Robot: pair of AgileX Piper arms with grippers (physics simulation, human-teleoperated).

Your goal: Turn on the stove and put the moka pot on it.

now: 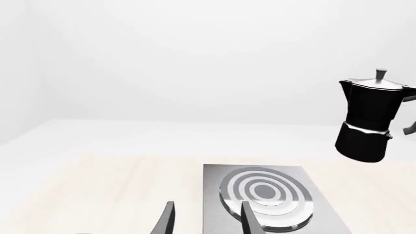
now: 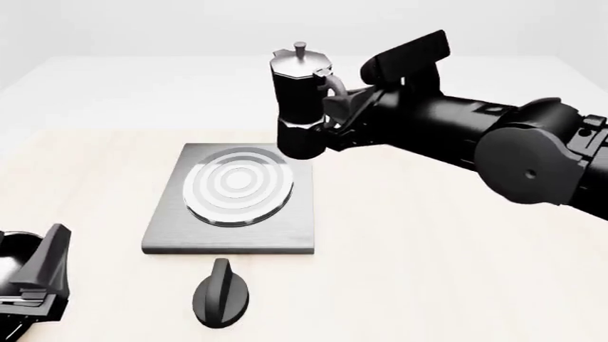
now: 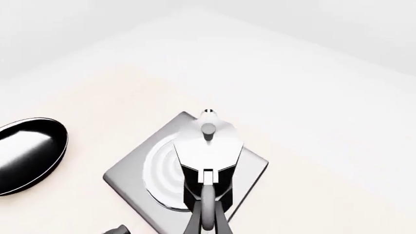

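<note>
Above pale table (image 2: 428,271), right fingers (image 2: 332,117) seemingly hold moka pot (image 2: 299,107) over stove (image 2: 233,196).

- moka pot (image 2: 300,107): black body, silver lid
- stove (image 2: 181,226): grey slab, silver concentric rings
- knob (image 2: 221,293) near the stove: black
- table (image 2: 428,271): pale wood grain

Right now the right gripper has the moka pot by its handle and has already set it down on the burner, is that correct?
Not quite: the right gripper holds the moka pot by its handle, but in the air beside the burner, as the front view shows.
</note>
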